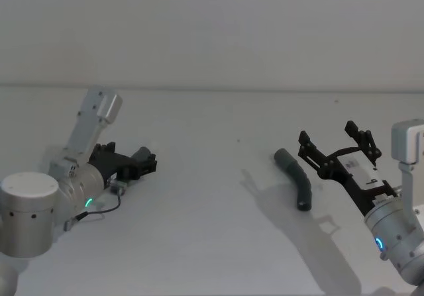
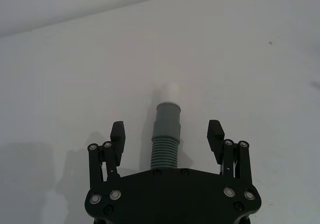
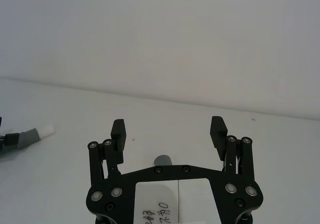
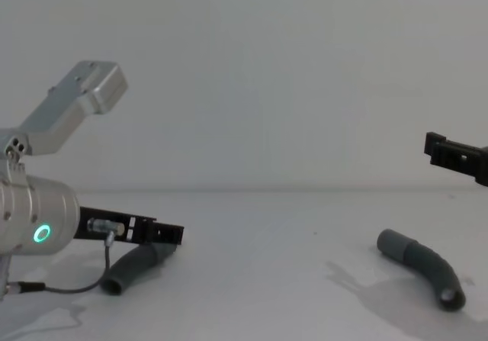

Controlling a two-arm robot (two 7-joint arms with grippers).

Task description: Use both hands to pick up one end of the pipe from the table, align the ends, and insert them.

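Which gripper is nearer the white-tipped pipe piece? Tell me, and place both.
Left. The left gripper, open, straddles the white-tipped piece. The right gripper is far across the table, open above the other piece.

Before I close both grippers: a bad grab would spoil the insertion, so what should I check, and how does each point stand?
1. Left gripper open: ok.
2. Collared hose piece between the left gripper's fingers: ok, with its white tip pointing away from the palm.
3. Right gripper open: ok.
4. Right gripper down at the cuffed hose piece: not ok, it hangs above the piece.
5. Ends aligned: not ok, the two pieces lie far apart on the table.
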